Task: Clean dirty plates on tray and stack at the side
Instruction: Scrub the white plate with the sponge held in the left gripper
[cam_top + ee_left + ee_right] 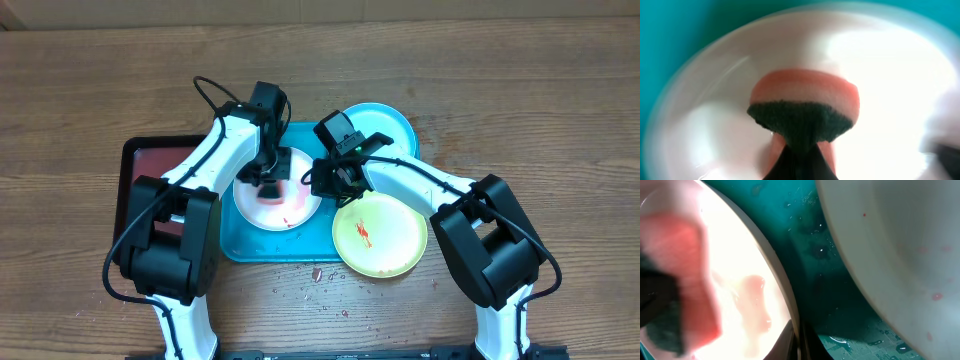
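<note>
On the teal tray (240,245) lies the white plate (300,210), wet and smeared pink (752,305). My left gripper (270,188) (800,152) is shut on a pink sponge (805,92) with a dark green scourer face, pressed onto that plate (900,75). My right gripper (322,182) (797,342) is shut on the white plate's right rim, one finger on each side. The green-rimmed plate (385,245), with a red smear, overlaps the tray's front right corner. The blue-rimmed plate (390,125) sits at the back right. The sponge (687,287) shows blurred in the right wrist view.
A black tray with a red inside (150,165) adjoins the teal tray on the left. Red specks (316,274) dot the wooden table in front. A second pale plate (900,255) with red dots lies close beside my right gripper, water drops on the tray between.
</note>
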Motion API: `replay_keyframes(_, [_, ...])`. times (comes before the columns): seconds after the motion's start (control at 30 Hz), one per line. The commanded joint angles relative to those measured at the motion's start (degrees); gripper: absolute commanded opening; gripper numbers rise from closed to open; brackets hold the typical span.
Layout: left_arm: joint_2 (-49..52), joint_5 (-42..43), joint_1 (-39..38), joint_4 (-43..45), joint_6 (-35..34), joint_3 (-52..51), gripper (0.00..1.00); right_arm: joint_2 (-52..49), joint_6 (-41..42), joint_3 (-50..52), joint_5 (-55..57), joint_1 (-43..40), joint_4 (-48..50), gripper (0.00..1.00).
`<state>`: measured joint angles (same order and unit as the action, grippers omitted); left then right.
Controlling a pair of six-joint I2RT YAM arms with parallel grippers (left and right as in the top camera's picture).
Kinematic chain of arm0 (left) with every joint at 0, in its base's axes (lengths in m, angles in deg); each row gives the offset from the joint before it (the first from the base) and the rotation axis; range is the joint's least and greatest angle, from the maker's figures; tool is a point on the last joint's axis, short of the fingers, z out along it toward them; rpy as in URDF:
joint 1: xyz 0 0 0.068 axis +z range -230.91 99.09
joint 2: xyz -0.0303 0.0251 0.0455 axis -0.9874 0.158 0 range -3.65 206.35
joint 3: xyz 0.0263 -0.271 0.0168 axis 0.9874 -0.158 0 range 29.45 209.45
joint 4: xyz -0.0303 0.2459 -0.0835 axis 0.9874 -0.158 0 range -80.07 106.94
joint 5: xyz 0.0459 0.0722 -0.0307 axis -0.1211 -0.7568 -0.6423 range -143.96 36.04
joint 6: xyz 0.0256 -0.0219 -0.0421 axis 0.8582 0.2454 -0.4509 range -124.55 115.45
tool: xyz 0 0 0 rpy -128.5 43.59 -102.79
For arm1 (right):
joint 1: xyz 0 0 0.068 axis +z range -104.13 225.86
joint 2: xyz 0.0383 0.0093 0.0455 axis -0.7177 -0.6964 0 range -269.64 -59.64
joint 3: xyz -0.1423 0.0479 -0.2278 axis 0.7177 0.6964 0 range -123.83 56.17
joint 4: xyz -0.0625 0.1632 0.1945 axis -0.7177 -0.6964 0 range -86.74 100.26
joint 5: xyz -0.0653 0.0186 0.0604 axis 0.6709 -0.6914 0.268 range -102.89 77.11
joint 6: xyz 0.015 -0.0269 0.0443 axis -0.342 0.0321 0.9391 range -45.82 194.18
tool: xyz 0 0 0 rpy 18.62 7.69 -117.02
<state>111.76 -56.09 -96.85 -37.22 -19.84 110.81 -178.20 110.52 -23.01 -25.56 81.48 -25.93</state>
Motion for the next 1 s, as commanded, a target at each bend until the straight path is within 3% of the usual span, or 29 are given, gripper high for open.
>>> replay_keyframes(0.0, [1.07, -21.99, -0.07, -4.22, -8.81, 0.66, 0.04, -1.03, -0.28, 1.29, 1.01, 0.00, -0.33, 0.04])
replay_keyframes(0.07, [1.07, -25.40, -0.07, -6.91, -9.01, 0.66, 0.04, -1.03, -0.28, 1.29, 1.01, 0.00, -0.07, 0.04])
replay_keyframes(0.17, [1.07, -22.23, -0.42, -8.90, -8.31, 0.66, 0.04, -1.03, -0.26, 1.27, 1.01, 0.00, 0.31, 0.04])
replay_keyframes(0.23, [1.07, -13.44, -0.85, -8.96, -3.10, 0.66, 0.04, -1.03, -0.28, 1.27, 1.01, 0.00, 0.46, 0.04])
replay_keyframes(0.4, [1.07, 18.95, -1.88, -7.48, 13.31, 0.66, 0.04, -1.03, -0.28, 1.29, 0.98, 0.00, 0.33, 0.04])
replay_keyframes(0.5, [1.07, 28.06, -2.40, -6.60, 17.53, 0.66, 0.04, -1.03, -0.28, 1.27, 0.96, 0.00, 0.31, 0.04])
replay_keyframes(0.63, [1.07, 27.28, -2.58, -4.28, 16.70, 0.66, 0.04, -1.03, -0.28, 1.27, 0.96, 0.00, 0.28, 0.04])
replay_keyframes(0.7, [1.07, 22.82, -2.49, -2.19, 12.61, 0.66, 0.04, -1.03, -0.28, 1.29, 0.96, 0.00, 0.26, 0.04])
replay_keyframes(0.83, [1.07, 8.52, -2.43, 3.52, 3.50, 0.66, 0.04, -1.03, -0.28, 1.29, 0.96, 0.00, 0.28, 0.04])
replay_keyframes(0.97, [1.07, -11.02, -2.43, 6.25, -7.04, 0.66, 0.04, -1.03, -0.28, 1.27, 0.96, 0.00, 0.02, 0.04])
